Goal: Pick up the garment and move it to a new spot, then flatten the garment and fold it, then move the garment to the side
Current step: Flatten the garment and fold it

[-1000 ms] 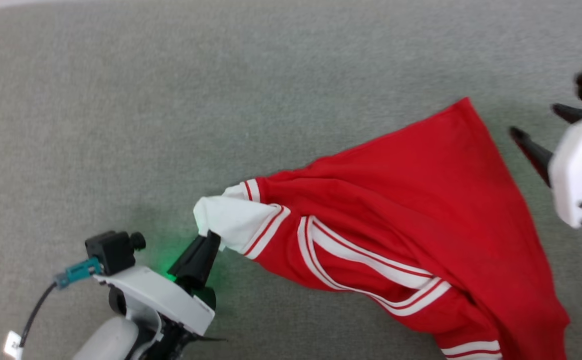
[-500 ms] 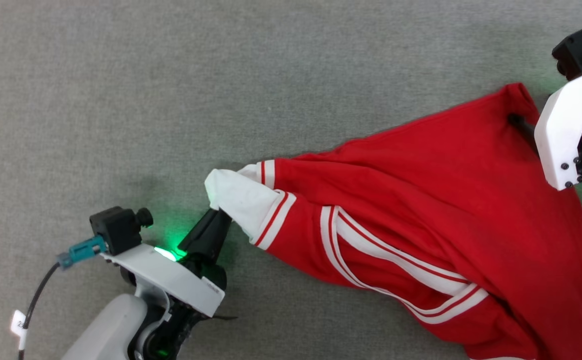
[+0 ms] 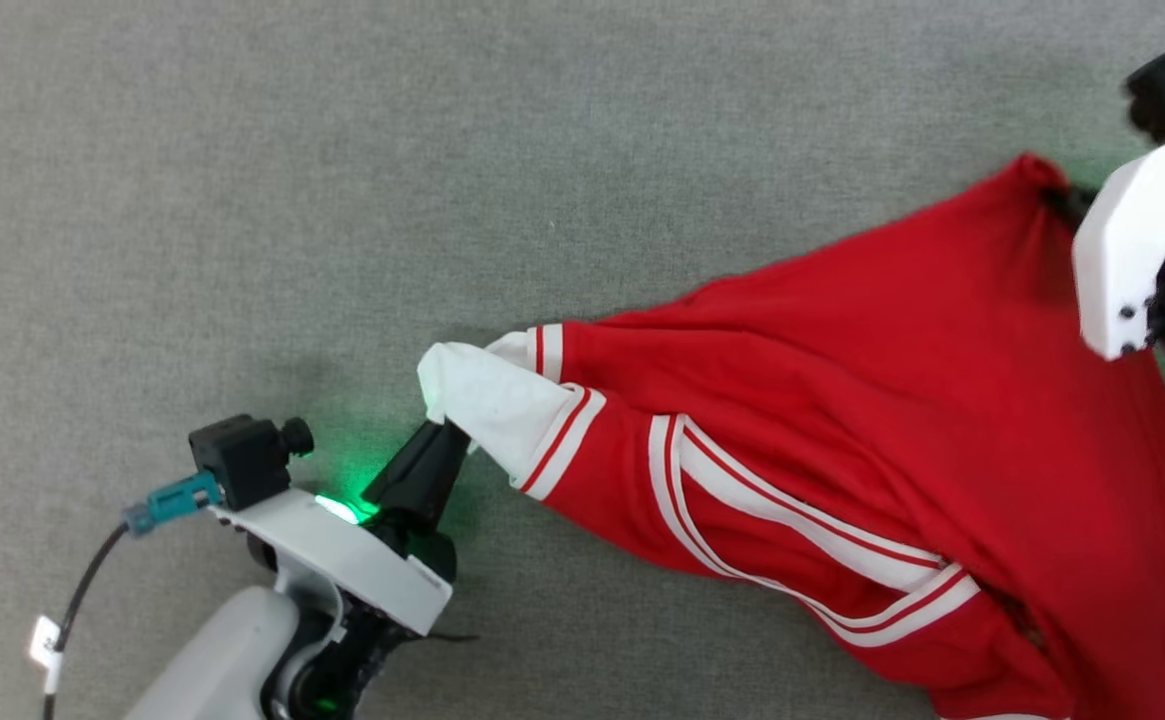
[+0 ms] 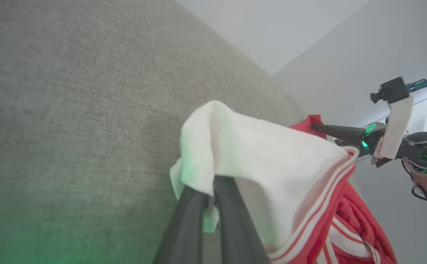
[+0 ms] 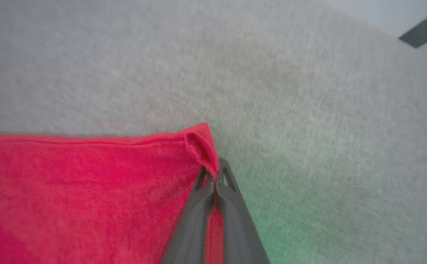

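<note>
Your robot's left gripper (image 3: 445, 436) has long dark tapered fingers (image 3: 420, 478) on a white wrist plate (image 3: 347, 558) with a green lamp (image 3: 338, 510). A black camera block (image 3: 242, 462) carries a teal plug (image 3: 172, 497), a black cable (image 3: 85, 582) and white tag (image 3: 45, 640). The right white bracket (image 3: 1127, 250) shows dark screws (image 3: 1128, 313).

— Where does the garment (image 3: 842, 400) lie in the head view?
— On the flat surface (image 3: 292, 150), from the middle of the frame down to the lower right corner.
— And where are the two grippers?
— The left gripper (image 3: 445, 437) is at the lower left and touches the sleeve end (image 3: 482, 395) near the middle. The right gripper (image 3: 1062, 203) is at the upper right, at the garment's upper corner (image 3: 1032, 172).
</note>
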### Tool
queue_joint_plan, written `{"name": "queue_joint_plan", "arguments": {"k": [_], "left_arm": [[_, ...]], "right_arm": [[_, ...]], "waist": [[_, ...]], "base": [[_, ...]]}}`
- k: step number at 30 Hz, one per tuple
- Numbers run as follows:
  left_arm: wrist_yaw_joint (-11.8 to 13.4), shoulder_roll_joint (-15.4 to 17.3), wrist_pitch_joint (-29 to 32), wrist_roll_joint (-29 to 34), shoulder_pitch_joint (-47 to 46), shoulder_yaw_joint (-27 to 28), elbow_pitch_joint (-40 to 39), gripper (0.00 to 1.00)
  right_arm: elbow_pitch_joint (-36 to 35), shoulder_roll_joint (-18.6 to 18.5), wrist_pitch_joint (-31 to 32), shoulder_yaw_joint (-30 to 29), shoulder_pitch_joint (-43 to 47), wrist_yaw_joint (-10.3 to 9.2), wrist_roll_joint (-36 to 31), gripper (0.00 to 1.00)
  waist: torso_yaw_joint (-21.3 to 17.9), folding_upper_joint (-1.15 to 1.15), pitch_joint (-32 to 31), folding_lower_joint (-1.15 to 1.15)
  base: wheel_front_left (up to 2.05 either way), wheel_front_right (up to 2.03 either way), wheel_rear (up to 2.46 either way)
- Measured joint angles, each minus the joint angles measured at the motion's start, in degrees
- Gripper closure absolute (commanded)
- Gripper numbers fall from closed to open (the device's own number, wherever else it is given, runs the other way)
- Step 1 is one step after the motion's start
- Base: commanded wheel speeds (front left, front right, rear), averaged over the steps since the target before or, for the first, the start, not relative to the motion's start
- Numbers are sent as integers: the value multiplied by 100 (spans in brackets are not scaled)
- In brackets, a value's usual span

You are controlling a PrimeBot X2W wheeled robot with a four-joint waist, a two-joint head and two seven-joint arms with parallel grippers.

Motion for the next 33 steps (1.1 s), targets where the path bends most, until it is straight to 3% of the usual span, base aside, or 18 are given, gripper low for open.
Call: {"name": "queue_joint_plan", "arguments": {"k": [9,14,20,26,33], "left_arm": [[12,417,435,94,-1000,232,252,100],[18,455,806,13,-2250,467,650,100],[55,325,1138,14,-4127,701,1789,100],[137,331,794,302,-6140,1027,2985,100],[110,156,176,856,-7727,892,3897,100]], "right_arm": [[816,827,-1562,-1572,-433,0,-267,100],[1294,1319,-2276,-2434,-1216,0,-657,100],[1837,1903,-3184,-3279,-2458,1,-892,100],[2370,2326,-4124,-3807,-3836,8,-1250,100],[3002,2420,-4977,-4259,-4799,9,-1484,100]], "waist": [[-158,0,-191,0],[-332,0,-174,0],[-510,0,15,0],[-788,0,253,0],[-1095,0,450,0]], "base": [[0,0,0],[0,0,0],[0,0,0],[0,0,0],[0,0,0]]}}
